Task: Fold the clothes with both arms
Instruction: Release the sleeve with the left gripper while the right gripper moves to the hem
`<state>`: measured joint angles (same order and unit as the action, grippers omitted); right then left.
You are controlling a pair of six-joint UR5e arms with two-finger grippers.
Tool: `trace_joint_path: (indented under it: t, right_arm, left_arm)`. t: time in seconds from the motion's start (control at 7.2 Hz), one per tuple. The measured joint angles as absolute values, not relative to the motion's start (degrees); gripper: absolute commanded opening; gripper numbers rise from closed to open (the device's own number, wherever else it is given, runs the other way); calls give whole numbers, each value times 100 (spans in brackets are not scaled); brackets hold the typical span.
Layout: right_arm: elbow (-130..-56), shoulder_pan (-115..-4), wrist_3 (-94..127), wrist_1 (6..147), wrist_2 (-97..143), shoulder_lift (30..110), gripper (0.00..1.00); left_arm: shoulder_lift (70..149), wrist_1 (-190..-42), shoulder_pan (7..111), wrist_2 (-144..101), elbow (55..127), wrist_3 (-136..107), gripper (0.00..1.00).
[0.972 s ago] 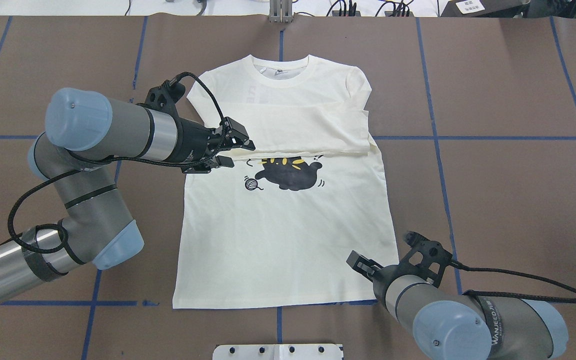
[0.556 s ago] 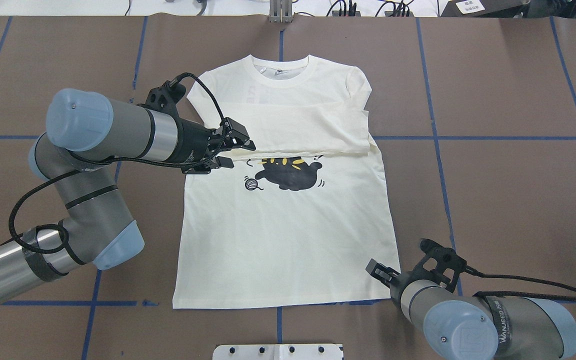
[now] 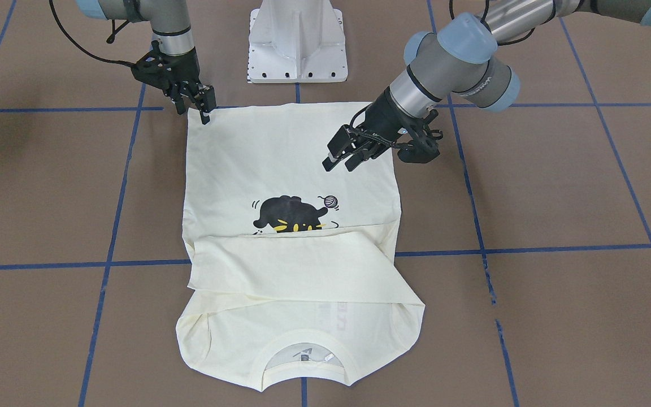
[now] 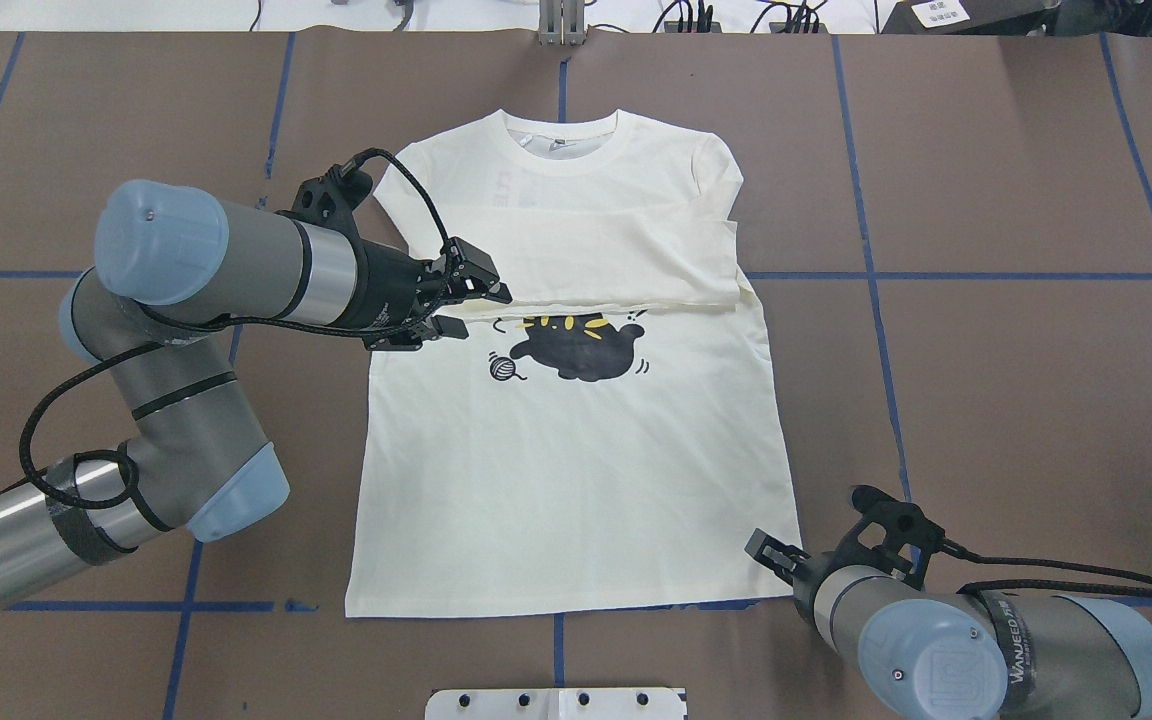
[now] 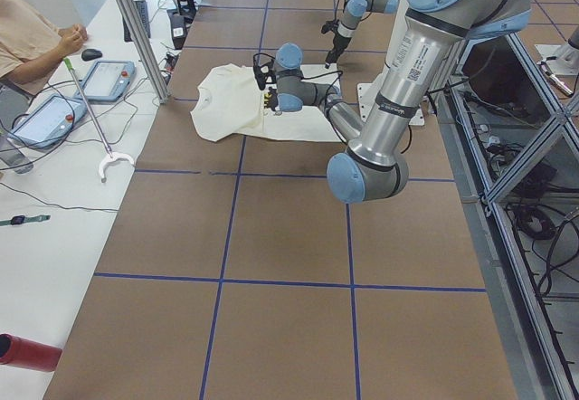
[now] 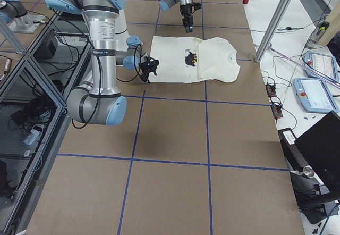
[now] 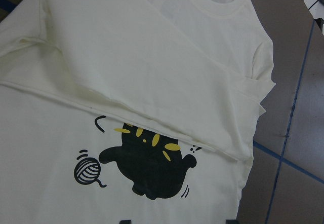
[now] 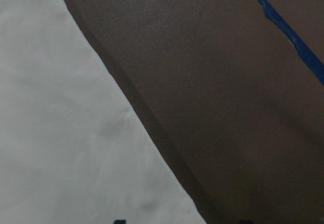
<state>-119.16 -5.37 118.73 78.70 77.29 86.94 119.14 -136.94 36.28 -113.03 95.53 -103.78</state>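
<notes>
- T-shirt (image 4: 576, 480) lies flat, body folded across just above the cat print (image 4: 576, 345).
- Right gripper (image 4: 764, 550) has moved away from the cat print to the hem corner; fingers spread, empty.
- Left gripper (image 4: 481, 308) unmoved beside the cat print, spread, empty.
- Judgement: a hem-corner grasp looks imminent.

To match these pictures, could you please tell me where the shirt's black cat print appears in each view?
Front-facing: cat print at centre, above the shirt's fold.
Overhead: cat print at centre, below that fold.
Left side: too small to tell on the shirt.
Right side: cat print, dark spot, upper middle.
Left wrist: cat print, bottom centre.
Right wrist: not in it.
Landmark: the fold's edge overlaps it.
</notes>
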Motion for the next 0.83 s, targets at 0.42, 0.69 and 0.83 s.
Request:
trace_joint_path:
  t: [0.42,0.69,0.83]
  right_arm:
    - [-11940,-517,11880,7861,7786,8702,0]
    - [-12023,-424,11958,7852,7793,8704,0]
    - [-12107,-356,12013,7852,7788,8710,0]
  left_arm:
    - [11888,-13715,3615,-11303,9507,-10364,70]
    - [11902,-13719,3613,-11303,9482,-10365,70]
    - [11913,-13718,3613,-11301,9492,-10380,71]
